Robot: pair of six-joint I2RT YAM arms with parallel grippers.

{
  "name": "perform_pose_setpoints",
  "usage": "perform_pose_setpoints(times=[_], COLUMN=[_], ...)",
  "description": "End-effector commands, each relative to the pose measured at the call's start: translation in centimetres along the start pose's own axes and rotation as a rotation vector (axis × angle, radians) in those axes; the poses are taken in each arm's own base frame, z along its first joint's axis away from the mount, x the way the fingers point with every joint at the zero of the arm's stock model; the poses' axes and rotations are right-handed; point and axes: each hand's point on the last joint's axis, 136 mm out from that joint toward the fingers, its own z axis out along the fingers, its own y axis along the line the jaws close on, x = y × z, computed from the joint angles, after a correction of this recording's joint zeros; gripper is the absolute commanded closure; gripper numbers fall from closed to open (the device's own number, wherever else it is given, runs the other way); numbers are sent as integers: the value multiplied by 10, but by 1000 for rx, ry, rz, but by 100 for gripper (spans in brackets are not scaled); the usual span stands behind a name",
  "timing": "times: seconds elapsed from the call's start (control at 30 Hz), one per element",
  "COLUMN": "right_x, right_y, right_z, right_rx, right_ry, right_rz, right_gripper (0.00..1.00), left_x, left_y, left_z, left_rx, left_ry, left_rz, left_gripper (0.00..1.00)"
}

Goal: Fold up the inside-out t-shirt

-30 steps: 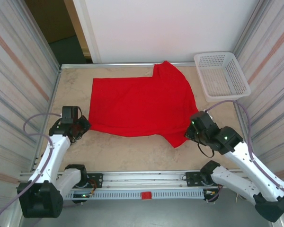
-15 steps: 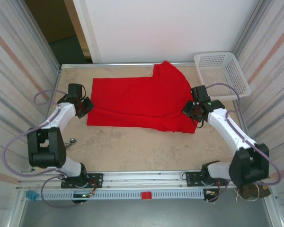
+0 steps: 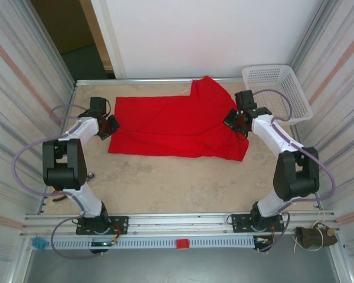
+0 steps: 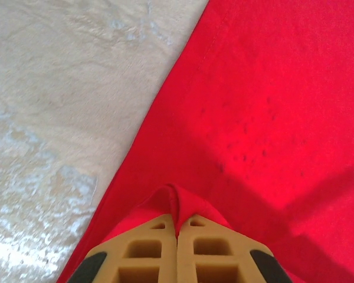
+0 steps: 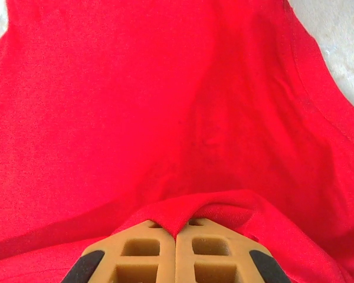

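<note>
Top external view shows the inside-out t-shirt (image 3: 171, 127) lying across the far half of the table (image 3: 165, 183) as a wide red band. One rounded flap rises toward the back edge, near the white mesh basket (image 3: 277, 94). The cloth facing up is plain red. The left gripper (image 3: 110, 125) sits at the shirt's left edge and the right gripper (image 3: 233, 121) at its right edge. From above, both sets of fingertips are too small and dark to read.

In the left wrist view the left gripper (image 4: 177, 224) has its tan fingers pressed together on a small raised ridge of red cloth beside the shirt's edge; the frame cuts off the finger bases. In the right wrist view the right gripper (image 5: 176, 229) is likewise clamped on a red fold, which drapes over and hides its tips.
</note>
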Motion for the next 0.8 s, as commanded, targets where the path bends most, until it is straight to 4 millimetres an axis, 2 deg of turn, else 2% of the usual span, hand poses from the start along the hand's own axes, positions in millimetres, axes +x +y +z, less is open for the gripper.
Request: perform_pose_setpoints(times=[0.0, 0.1, 0.13, 0.17, 0.23, 0.27, 0.3, 0.33, 0.4, 0.5, 0.57, 0.7, 0.77], right_x=[-10, -16, -19, -22, -27, -30, -32, -33, -32, -15, 3, 29, 36], right_y=[2, 5, 8, 15, 29, 35, 39, 41, 37, 12, -13, -52, -69], right_z=[17, 35, 41, 47, 51, 47, 40, 30, 8, -18, -27, -34, -30], right_rx=[18, 20, 11, -16, -68, -85, -97, -104, -100, -56, -7, 52, 86], right_ry=[6, 20, 27, 39, 53, 48, 33, 15, -13, -23, -18, -29, -29], right_rz=[-19, -18, -18, -24, -47, -60, -69, -81, -83, -66, -55, -56, -56], right_gripper=[100, 100, 100, 96, 70, 60, 55, 51, 50, 49, 49, 42, 37], left_x=[-7, -6, -6, -7, -7, -8, -9, -11, -14, -1, 20, 58, 66], left_y=[3, 6, 7, 7, 10, 9, 9, 10, 11, 20, 29, 45, 49], left_z=[5, 9, 9, 10, 9, 8, 4, -1, -18, -42, -52, -59, -57], left_rx=[-22, -33, -38, -38, -41, -35, -29, -23, -16, -15, -9, 14, 20], left_ry=[-1, -1, 1, 0, 1, 0, -5, -18, -56, -67, -47, -22, -23], left_rz=[2, -6, -10, -13, -21, -22, -21, -18, -1, 1, -20, -56, -60], left_gripper=[100, 100, 95, 85, 55, 46, 42, 38, 32, 31, 31, 30, 30])
